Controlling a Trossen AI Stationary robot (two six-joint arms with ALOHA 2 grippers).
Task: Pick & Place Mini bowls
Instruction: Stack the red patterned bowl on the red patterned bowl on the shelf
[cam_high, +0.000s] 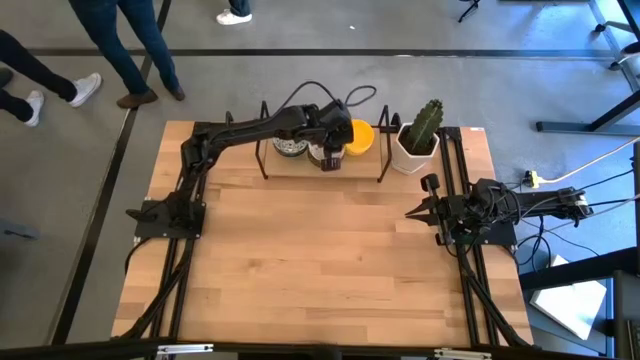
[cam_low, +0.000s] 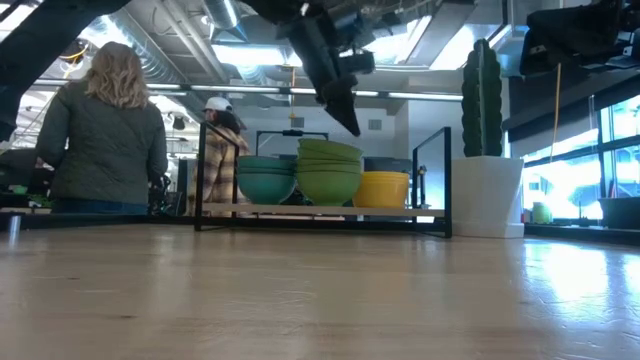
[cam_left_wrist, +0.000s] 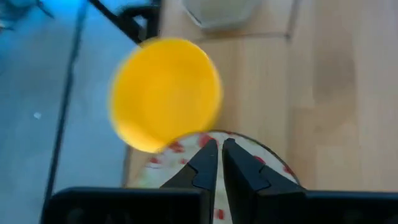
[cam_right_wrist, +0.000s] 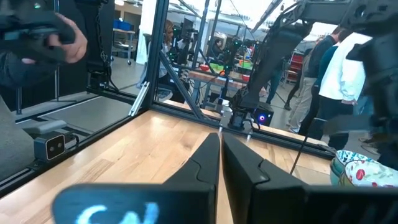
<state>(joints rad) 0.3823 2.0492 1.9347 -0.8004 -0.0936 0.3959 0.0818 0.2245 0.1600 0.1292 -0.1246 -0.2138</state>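
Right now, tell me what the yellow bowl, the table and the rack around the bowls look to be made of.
Yellow bowl: probably glazed ceramic or plastic; smooth, even colour, too blurred to settle.
Table: wood, pale jointed strips with visible grain, satin finish.
Rack: likely metal, thin black bars, matte.

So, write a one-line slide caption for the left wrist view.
Left gripper shut above a red-speckled bowl, beside a yellow bowl.

Robotics lab or workshop, wooden bench (cam_high: 320, 250) on a concrete floor (cam_high: 60, 150), exposed ceiling ducts (cam_low: 170, 40), metal frames (cam_right_wrist: 155, 68), people (cam_low: 105, 130) standing about.
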